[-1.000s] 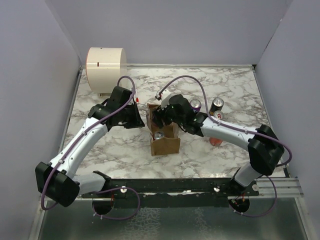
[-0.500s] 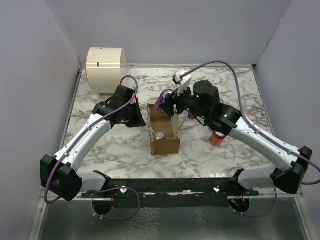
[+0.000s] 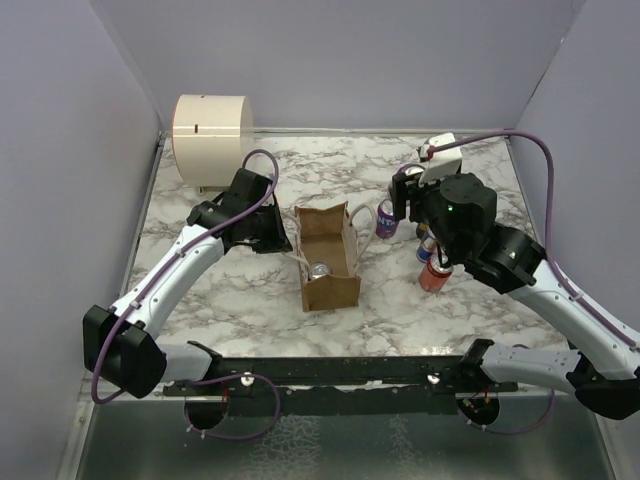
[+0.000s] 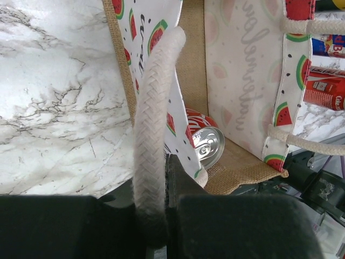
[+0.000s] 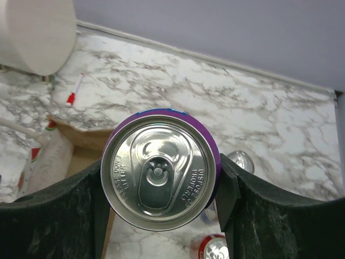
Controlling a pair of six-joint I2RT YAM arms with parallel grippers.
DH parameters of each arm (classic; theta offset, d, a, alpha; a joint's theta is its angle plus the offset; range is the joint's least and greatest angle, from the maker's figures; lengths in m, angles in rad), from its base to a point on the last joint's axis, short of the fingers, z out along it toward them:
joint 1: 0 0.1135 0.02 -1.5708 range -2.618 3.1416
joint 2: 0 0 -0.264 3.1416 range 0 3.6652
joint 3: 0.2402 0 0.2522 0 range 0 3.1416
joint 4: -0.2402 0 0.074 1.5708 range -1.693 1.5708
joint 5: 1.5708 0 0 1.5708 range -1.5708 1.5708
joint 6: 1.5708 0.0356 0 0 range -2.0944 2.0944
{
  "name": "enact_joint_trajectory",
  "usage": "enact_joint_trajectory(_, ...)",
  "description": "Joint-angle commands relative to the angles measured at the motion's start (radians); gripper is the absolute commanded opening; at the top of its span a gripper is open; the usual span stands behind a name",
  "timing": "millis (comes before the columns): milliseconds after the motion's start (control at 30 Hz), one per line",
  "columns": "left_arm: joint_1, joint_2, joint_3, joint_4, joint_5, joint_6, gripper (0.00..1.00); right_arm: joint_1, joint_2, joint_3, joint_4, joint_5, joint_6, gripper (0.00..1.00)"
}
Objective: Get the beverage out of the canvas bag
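The canvas bag (image 3: 327, 268) stands open at mid-table, tan with watermelon prints. My left gripper (image 3: 283, 240) is shut on the bag's white loop handle (image 4: 153, 108) at its left side; the handle runs between the fingers in the left wrist view (image 4: 161, 186). A red can (image 4: 204, 141) still lies inside the bag, also seen from above (image 3: 318, 270). My right gripper (image 3: 392, 212) is shut on a purple beverage can (image 5: 160, 168) and holds it above the table to the right of the bag (image 5: 75, 141), clear of it.
A cream cylindrical container (image 3: 210, 135) stands at the back left. Several cans stand on the marble right of the bag, one of them red (image 3: 433, 277), under my right arm. A small red-and-white pen (image 5: 74, 90) lies behind the bag.
My right gripper has lifted the purple can out of the bag and carried it right, away from the bag. My left gripper has kept its hold on the handle.
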Motion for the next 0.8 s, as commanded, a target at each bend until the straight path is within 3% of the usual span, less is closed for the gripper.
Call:
enact_joint_trajectory(0, 0.007, 0.015, 0.037, -0.029, -0.019, 0.026, 0.00, 0.000, -0.021, -0.047, -0.117, 0.195, 0.184, 0.02)
enact_joint_trajectory(100, 0.007, -0.003, 0.023, -0.023, -0.028, 0.030, 0.00, 0.000, -0.036, -0.137, -0.125, 0.157, 0.280, 0.02)
enact_joint_trajectory(433, 0.008, -0.013, 0.021, -0.014, -0.024, 0.002, 0.00, -0.014, -0.023, -0.509, 0.244, 0.089, 0.358, 0.02)
enact_joint_trajectory(767, 0.009, -0.007, 0.041, -0.030, -0.031, 0.007, 0.00, -0.130, 0.113, -0.641, 0.542, -0.055, 0.366, 0.02)
